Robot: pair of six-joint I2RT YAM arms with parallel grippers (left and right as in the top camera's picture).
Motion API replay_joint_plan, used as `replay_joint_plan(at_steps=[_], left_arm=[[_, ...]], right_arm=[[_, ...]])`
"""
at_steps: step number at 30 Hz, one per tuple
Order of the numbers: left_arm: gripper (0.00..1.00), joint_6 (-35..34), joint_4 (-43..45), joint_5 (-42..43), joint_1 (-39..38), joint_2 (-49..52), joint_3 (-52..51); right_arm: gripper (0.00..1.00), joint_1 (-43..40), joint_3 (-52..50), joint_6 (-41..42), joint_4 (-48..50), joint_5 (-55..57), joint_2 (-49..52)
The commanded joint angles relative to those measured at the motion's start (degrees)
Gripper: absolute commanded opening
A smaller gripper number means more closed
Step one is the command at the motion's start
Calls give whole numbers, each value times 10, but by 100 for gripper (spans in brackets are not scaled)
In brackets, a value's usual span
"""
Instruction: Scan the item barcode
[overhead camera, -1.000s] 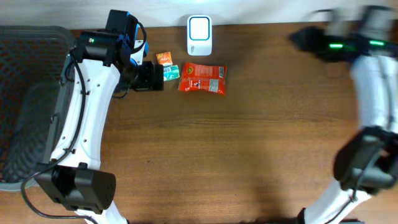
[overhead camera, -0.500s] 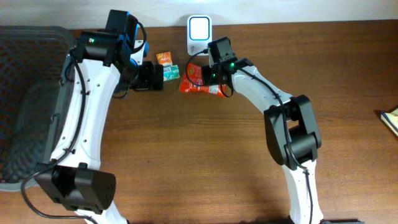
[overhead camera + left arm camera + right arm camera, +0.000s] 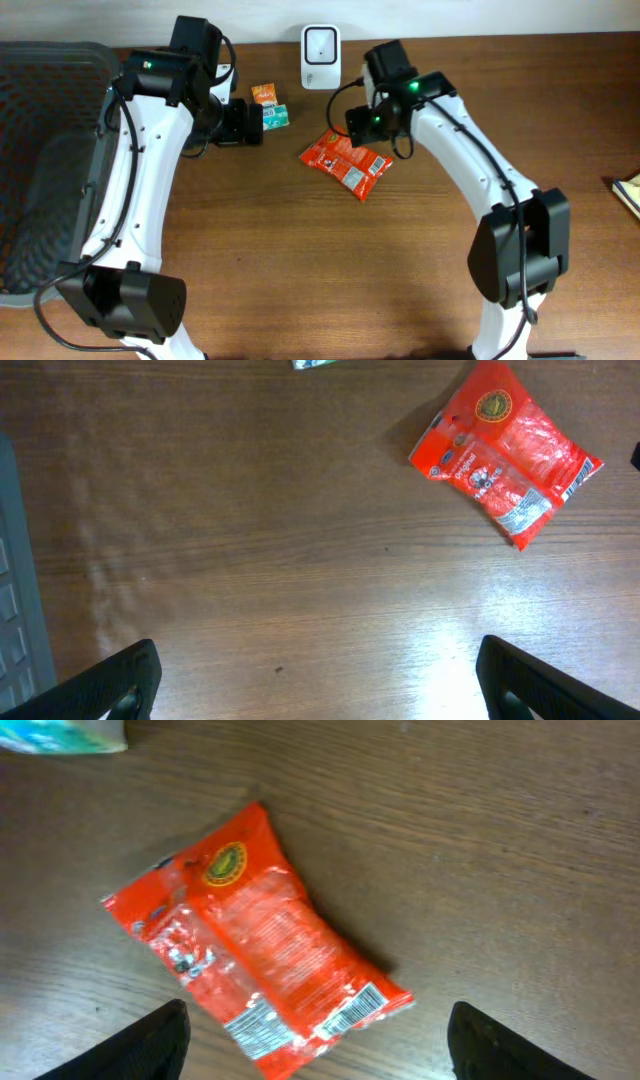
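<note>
Below my right hand point(image 3: 318, 1055), red snack packet point(image 3: 262, 955) lies flat on surface point(image 3: 500, 820), barcode point(image 3: 355, 1007) up, short of scanner point(image 3: 320, 44). Right hand open, empty, poised for pickup. Left hand point(image 3: 315, 685) open, idle, leaving room.

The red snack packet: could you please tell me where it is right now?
Overhead, the red packet lies flat on the table near the middle, beside the right gripper, in front of the white scanner, right of the small green packet.
</note>
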Motion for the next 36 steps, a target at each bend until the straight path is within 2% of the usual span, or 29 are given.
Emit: replay_joint_plan(at_steps=[1,4,6,9,11,12,14,15,17,19,20,23,26,29,32,36], left_arm=[[99,-3,2,-2,-1,-2,-1],[99,-3,1,-2,-1,-2,-1],[99,-3,1,-2,-1,-2,-1],[99,-3,2,-2,-1,-2,-1],[99,-3,2,-2,-1,-2,-1],[99,-3,1,-2,-1,-2,-1],[99,-3,1,-2,-1,-2,-1],[99,-3,1,-2,-1,-2,-1],[99,-3,2,-2,-1,-2,-1],[99,-3,1,-2,-1,-2,-1],[99,-3,2,-2,-1,-2,-1],[99,-3,1,-2,-1,-2,-1],[99,-3,1,-2,-1,-2,-1],[99,-3,1,-2,-1,-2,-1],[99,-3,1,-2,-1,-2,-1],[99,-3,1,-2,-1,-2,-1]], right_arm=[[82,-10,-8,-116,7,-133,48],[82,-11,-8,-117,51,-132,99],[81,-11,-8,-156,57,-129,131],[72,-12,-9,-158,49,-117,140],[36,-12,-8,-157,46,-117,139],[24,-12,-8,-157,38,-106,139],[19,-12,-6,-157,24,-104,128],[12,-12,0,-153,16,-93,113],[4,-11,23,-122,-8,-1,89],[4,-6,46,-78,-37,199,53],[4,-4,48,-75,-45,246,42],[4,3,48,-74,-74,305,33],[4,25,46,38,-92,464,34],[4,37,14,121,-77,550,56],[4,49,-36,182,-72,563,85],[4,146,-46,234,-66,532,93]])
